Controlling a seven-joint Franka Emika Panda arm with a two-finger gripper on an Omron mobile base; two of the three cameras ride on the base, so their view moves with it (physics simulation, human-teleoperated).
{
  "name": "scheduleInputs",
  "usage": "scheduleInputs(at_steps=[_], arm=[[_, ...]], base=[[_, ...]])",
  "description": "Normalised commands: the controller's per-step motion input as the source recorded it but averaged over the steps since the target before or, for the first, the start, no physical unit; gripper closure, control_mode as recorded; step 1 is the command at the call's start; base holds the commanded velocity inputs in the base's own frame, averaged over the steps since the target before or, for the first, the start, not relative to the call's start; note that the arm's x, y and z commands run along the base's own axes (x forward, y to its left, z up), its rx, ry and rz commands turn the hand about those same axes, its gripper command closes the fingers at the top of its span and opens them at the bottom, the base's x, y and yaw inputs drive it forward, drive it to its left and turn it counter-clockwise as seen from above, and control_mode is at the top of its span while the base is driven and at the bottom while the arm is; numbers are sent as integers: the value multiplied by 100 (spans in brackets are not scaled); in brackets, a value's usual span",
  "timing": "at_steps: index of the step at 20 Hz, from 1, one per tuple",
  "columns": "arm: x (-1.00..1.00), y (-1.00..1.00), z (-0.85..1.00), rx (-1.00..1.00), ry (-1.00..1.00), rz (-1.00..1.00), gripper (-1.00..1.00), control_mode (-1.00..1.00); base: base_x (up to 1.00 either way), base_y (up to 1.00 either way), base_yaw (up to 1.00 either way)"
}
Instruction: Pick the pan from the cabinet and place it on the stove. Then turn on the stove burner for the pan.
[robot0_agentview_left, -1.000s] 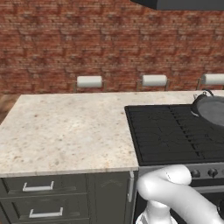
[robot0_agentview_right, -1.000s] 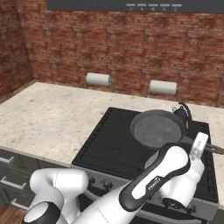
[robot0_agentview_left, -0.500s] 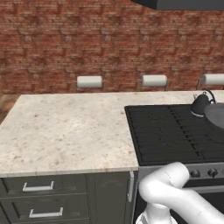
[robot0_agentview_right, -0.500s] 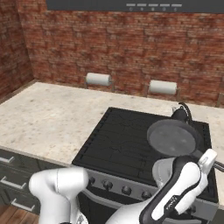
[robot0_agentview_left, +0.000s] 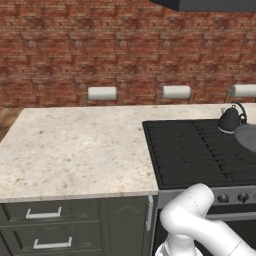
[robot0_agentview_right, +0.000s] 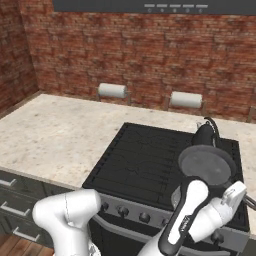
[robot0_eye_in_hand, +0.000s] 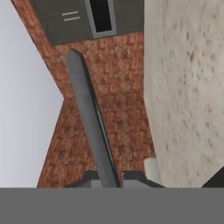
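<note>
The gripper (robot0_eye_in_hand: 110, 180) is clamped on the pan's long dark handle (robot0_eye_in_hand: 89, 122), which runs up between the fingertips in the hand view. In the right base view the pan (robot0_agentview_right: 207, 164) hangs level over the right side of the stove (robot0_agentview_right: 145, 160); whether it touches the grates I cannot tell. Just behind it stands a small black kettle (robot0_agentview_right: 204, 134). Farther back, the white backs of two stools stand in front of the brick wall (robot0_agentview_right: 125, 45).
</note>
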Motion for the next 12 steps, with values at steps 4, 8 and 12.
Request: scheduleInputs(at_steps=[4, 8, 12], arm=[[1, -15, -58, 0, 0, -4, 100, -100], [0, -28, -53, 1, 0, 0, 100, -100], [0, -33, -54, 0, 0, 0, 100, -100]], base=[[0, 0, 0], [0, 0, 0], [0, 0, 0]])
